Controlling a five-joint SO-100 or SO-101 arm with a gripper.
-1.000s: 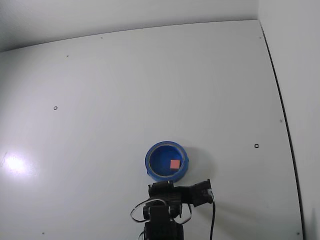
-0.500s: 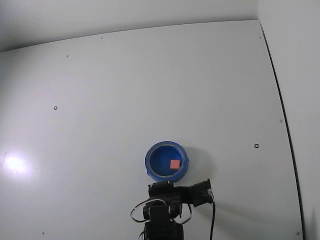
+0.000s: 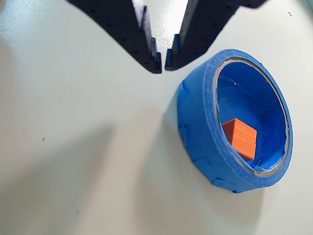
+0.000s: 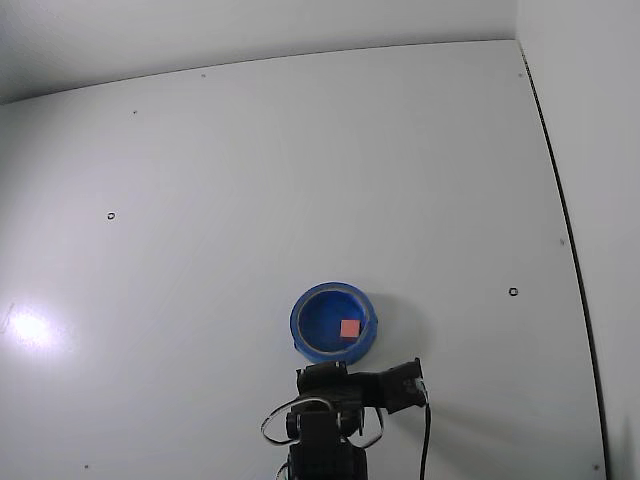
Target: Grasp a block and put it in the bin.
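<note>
Resting in bin [image 3: 205, 127], block [image 3: 240, 137], claw [image 3: 163, 61] cropped

Setting: bare lab-style test bench. Evidence: plain white table [image 4: 300, 180] with small holes, white wall [image 4: 590, 100] at 3 o'clock, arm [image 4: 325, 430] at 6 o'clock.

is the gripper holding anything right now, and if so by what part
Nothing is held. The gripper is nearly closed with only table showing between its tips, off to the side of the blue bowl. The block lies loose inside the bowl.
</note>
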